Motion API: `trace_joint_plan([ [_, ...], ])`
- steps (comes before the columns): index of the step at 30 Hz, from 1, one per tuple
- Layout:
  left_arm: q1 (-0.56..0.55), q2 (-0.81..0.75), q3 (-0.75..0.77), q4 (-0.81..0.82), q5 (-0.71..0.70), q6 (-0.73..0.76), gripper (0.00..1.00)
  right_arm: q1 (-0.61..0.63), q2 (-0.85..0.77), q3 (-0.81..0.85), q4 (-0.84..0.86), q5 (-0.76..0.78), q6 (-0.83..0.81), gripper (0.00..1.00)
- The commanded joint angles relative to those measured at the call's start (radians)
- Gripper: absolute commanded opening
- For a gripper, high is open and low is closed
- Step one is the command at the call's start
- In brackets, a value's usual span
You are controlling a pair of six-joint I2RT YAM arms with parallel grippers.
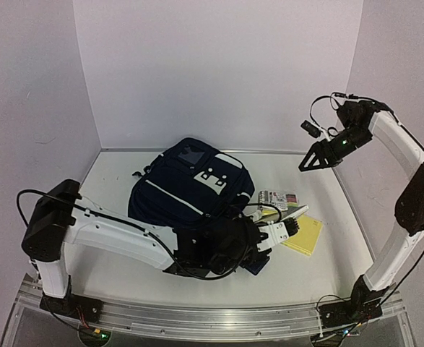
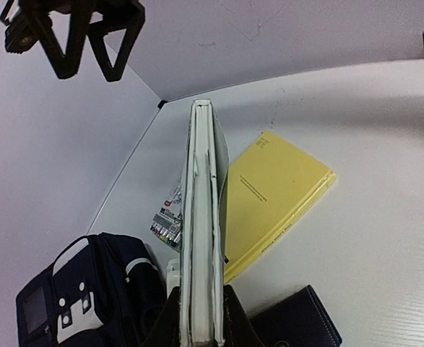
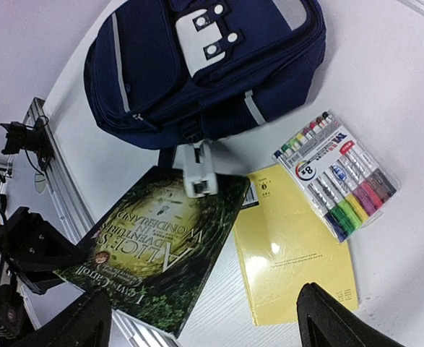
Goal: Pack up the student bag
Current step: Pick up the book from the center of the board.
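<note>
My left end effector (image 2: 199, 322) is pinched tight on the book (image 2: 201, 217), just beside the student bag (image 1: 186, 184); my right end effector (image 1: 318, 157) hangs wide open, empty, high to the bag's right. Best: grip firm, swing slowly.

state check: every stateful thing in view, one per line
left fingers: shut on green-covered book
right fingers: open, empty
green-covered book: closed, gripped
navy-blue striped fabric backpack: lying front up, no opening visible
thin yellow paper notebook: closed, lying flat
clear plastic marker pack: lying flat
small dark navy wallet: closed
</note>
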Motion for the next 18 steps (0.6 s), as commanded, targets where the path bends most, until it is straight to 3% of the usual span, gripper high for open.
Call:
trace_joint_plan([
  [1,0.087,-0.201,-0.031,0.061,0.053,-0.251,0.0,-0.003,0.022,0.063,0.002,-0.08,0.049,0.89],
  [7,0.201,-0.362,-0.146,0.112,0.189,-0.472,0.0,-0.002,-0.009,0.032,0.072,-0.151,0.073,0.89],
  [18,0.28,-0.568,-0.243,0.165,0.535,-0.607,0.0,0.06,-0.135,-0.122,0.155,-0.296,-0.131,0.91],
])
